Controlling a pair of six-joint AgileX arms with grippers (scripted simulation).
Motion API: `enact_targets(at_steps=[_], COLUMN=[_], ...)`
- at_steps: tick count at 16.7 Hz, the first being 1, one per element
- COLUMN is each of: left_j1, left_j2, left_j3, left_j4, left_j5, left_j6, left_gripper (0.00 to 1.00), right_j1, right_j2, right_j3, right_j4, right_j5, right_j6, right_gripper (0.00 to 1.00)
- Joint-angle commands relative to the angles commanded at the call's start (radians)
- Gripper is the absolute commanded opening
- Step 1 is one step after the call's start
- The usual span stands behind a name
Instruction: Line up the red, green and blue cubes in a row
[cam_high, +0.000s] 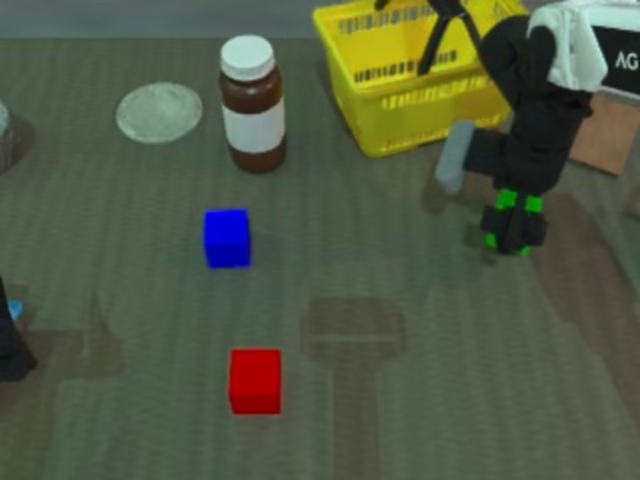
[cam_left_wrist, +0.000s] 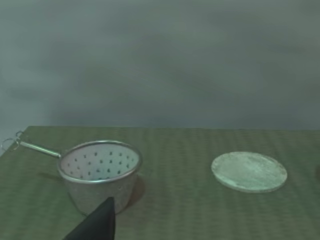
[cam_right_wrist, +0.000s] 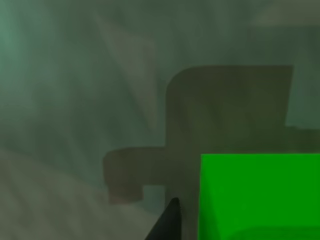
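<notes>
The blue cube (cam_high: 227, 238) rests on the table left of centre, and the red cube (cam_high: 255, 380) sits nearer the front, slightly to its right. Only slivers of the green cube (cam_high: 507, 200) show around my right gripper (cam_high: 513, 228), which is shut on it at the right side of the table, in front of the basket. In the right wrist view the green cube (cam_right_wrist: 260, 195) fills the corner close beside one dark fingertip (cam_right_wrist: 169, 222), with the arm's shadow on the table beyond. My left arm (cam_high: 10, 350) stays parked at the left edge, gripper open.
A brown jar (cam_high: 252, 105) with a white lid stands behind the blue cube. A grey round disc (cam_high: 159, 111) lies to its left, and a yellow basket (cam_high: 345, 50) sits at the back right. A metal strainer (cam_left_wrist: 99, 170) stands at the far left.
</notes>
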Motion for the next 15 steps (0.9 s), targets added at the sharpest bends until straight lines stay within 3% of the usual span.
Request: enact_targets(at_steps=[4,15], left_j1=[0.000,0.000], left_j2=[0.000,0.000], left_j3=[0.000,0.000], left_j4=[0.000,0.000], left_j5=[0.000,0.000], left_j6=[0.000,0.000], left_gripper=[1.00,1.00], right_j1=[0.000,-0.001], right_j2=[0.000,-0.014], right_j3=[0.000,0.015], right_j4=[0.000,-0.025], right_j5=[0.000,-0.001], right_j6=[0.000,0.003], right_gripper=[0.02,0.00])
